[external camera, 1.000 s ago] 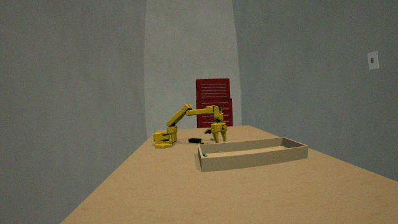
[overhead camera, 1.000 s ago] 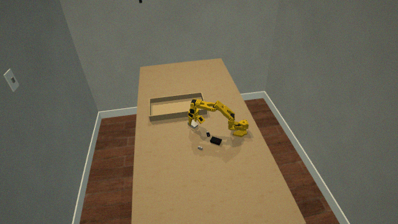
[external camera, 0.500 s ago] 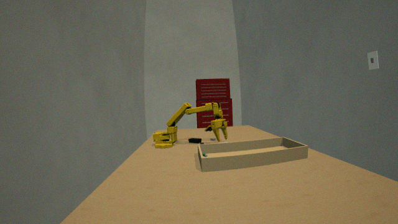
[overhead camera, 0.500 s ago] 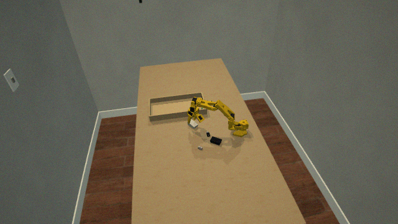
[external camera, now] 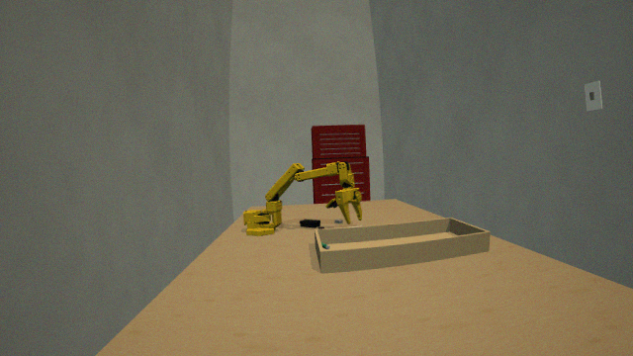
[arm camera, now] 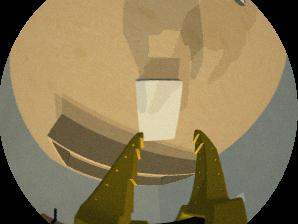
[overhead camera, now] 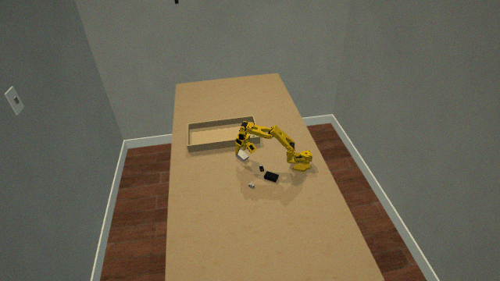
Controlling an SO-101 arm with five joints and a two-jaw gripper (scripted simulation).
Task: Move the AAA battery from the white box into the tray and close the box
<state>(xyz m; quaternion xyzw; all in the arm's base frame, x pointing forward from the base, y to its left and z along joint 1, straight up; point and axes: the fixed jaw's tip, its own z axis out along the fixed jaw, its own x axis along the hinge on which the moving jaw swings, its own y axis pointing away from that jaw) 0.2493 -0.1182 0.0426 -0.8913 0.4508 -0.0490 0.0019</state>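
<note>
The white box sits on the table just outside the tray's near wall; in the wrist view it shows a plain white top face, as if the lid is on. My gripper hangs a little above it with the fingers apart and nothing between them; the box lies beyond the fingertips. The shallow tan tray lies beside the box. A small teal-tipped item that looks like the AAA battery lies in the tray's corner nearest the arm.
A black box, a small black piece and a tiny grey item lie on the table near the arm's base. A red cabinet stands behind the table.
</note>
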